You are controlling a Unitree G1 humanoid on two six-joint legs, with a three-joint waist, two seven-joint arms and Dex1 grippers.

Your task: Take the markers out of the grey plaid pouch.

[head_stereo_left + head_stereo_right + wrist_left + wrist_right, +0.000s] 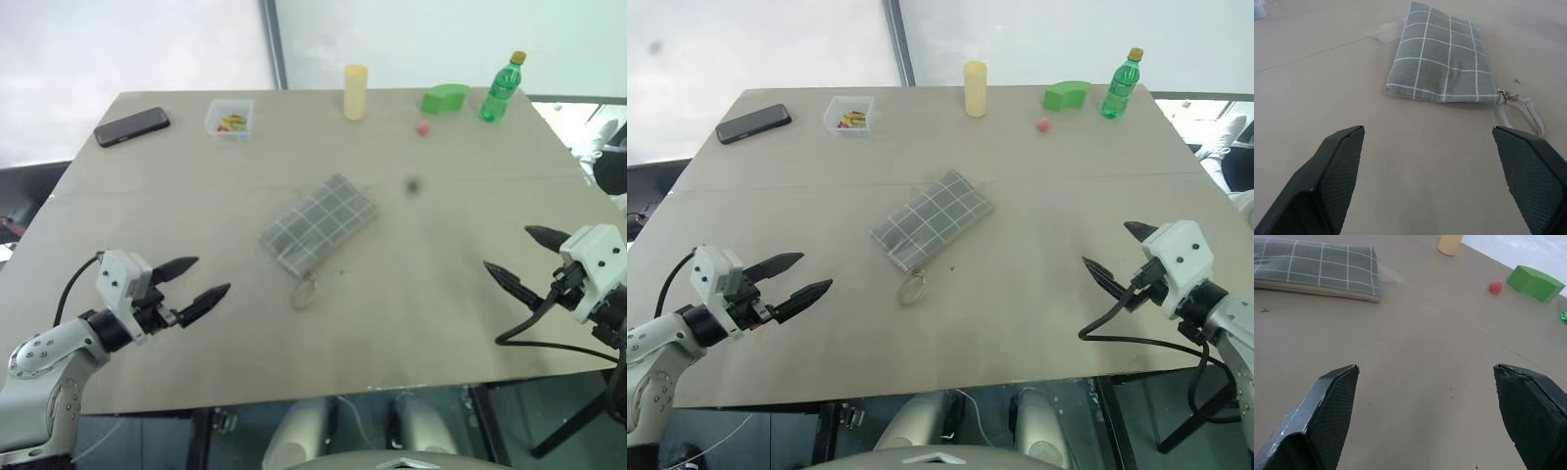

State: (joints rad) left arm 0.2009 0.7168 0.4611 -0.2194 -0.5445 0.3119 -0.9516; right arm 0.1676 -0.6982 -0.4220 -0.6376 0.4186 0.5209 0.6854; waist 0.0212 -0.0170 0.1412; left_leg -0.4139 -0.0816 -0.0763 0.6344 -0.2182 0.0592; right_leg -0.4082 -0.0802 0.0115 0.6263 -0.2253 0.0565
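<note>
- Left gripper (204,279), at the left near the table's front edge: fingers spread wide, holding nothing, touching nothing, aimed inward toward the middle of the table (441,323).
- Far left corner: black phone (132,126); beside it a clear plastic box (230,118) of colourful bits. Neither part of the job.
- Centre of the table: grey plaid pouch (320,225), lying flat and turned diagonally, looks closed, ring pull (305,292) on a short cord trailing from the near corner toward the front edge. No markers visible; presumably still inside.
- Handling, as a guess: soft, light fabric, likely to slide and bunch on the smooth top rather than resist; best pinned or pinched at one corner or along a short edge while the ring pull or zipper end is drawn by the other side. Thin markers inside probably light and prone to roll once out.
- Far edge, further right: yellow cylinder (355,91), small red ball (423,128), green block (444,98), green bottle (502,88).
- Right gripper (519,258), at the right edge: fingers likewise wide apart, empty, well apart from the pouch, pointed inward.
</note>
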